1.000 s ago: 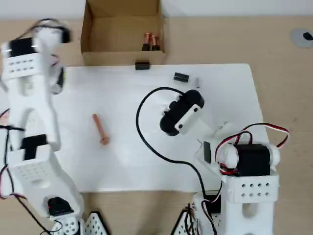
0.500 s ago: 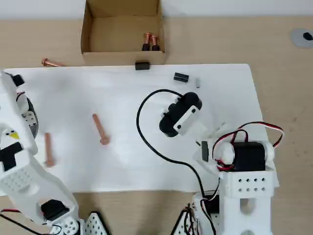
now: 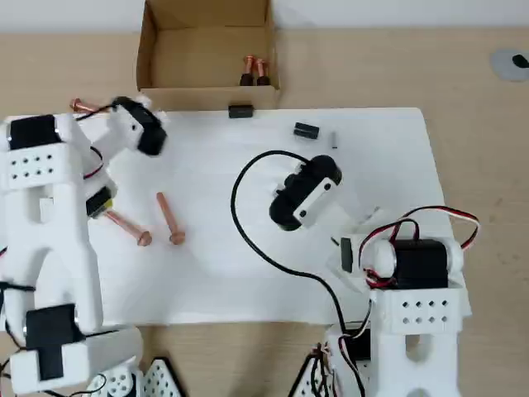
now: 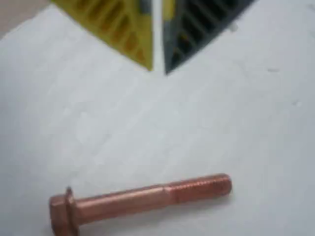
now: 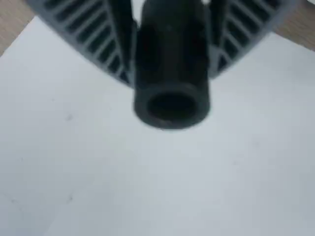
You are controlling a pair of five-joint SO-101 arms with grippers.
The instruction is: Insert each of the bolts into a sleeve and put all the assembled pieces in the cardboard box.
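Observation:
My right gripper (image 5: 172,54) is shut on a black sleeve (image 5: 172,98), held a little above the white sheet with its bore facing the camera. My left gripper (image 4: 158,66) is shut with nothing in it, just above the sheet; a copper bolt (image 4: 142,201) lies flat close by. From above, that bolt (image 3: 128,227) lies slanted beside the left gripper (image 3: 106,205), a second bolt (image 3: 170,218) lies just to its right, and a third (image 3: 83,106) rests on the wood off the sheet's far left corner. The cardboard box (image 3: 149,58) holds two assembled pieces (image 3: 254,70).
One loose black sleeve (image 3: 240,111) lies at the sheet's far edge against the box, and another (image 3: 306,130) lies farther right with a small grey bit (image 3: 334,139) beside it. The right arm's black cable (image 3: 240,215) loops over the sheet's middle.
The left arm has swung across the left side of the sheet, and its gripper now sits low beside a slanted bolt. The right arm has barely moved and keeps its sleeve.

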